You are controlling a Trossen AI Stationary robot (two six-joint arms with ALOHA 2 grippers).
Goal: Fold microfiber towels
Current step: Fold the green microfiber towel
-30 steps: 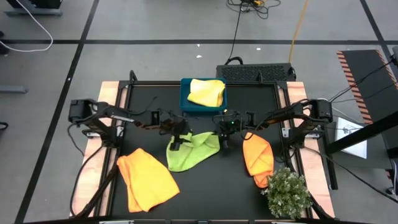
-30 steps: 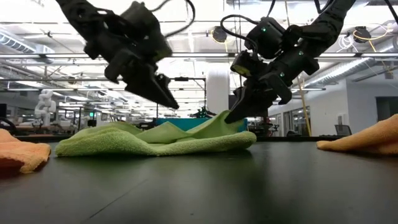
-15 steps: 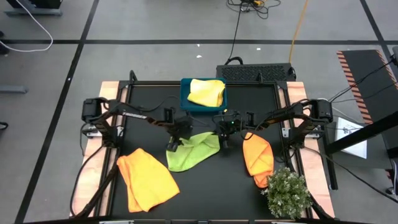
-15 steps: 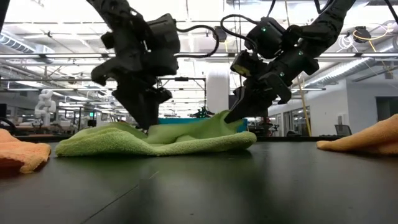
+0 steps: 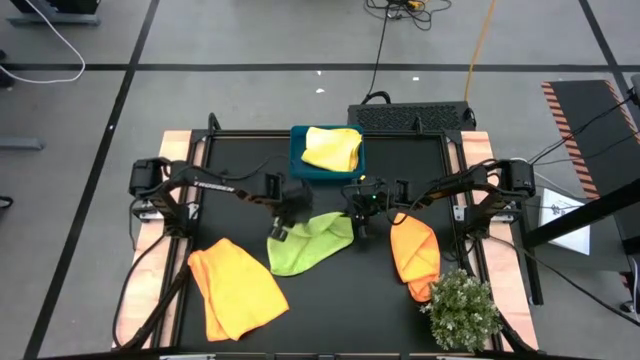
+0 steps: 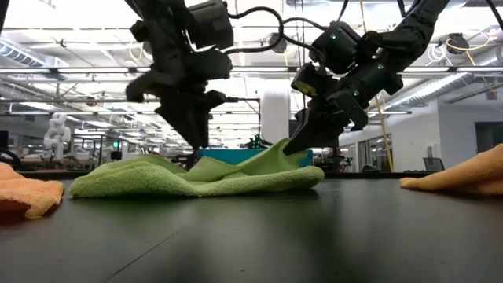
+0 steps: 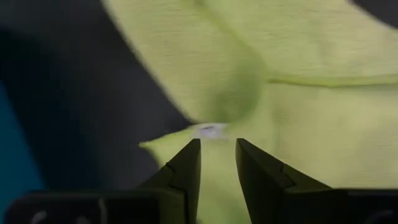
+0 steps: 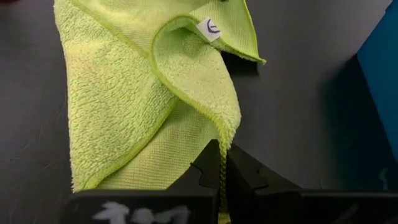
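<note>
Centrally, the lime green towel [image 5: 312,242] lies crumpled on the table [image 5: 340,300]. Right gripper [image 8: 222,163] pinches its 3 o'clock edge. Left gripper [image 7: 217,163], narrowly parted, apparently hovers over its 10 o'clock corner.

Bright overhead ceiling lights glare; left wrist view is blurred.

On my black tabletop [image 5: 240,165], a teal tray [image 5: 300,165] sits at the far middle; a bushy green plant [image 5: 462,310] stands near right.
</note>
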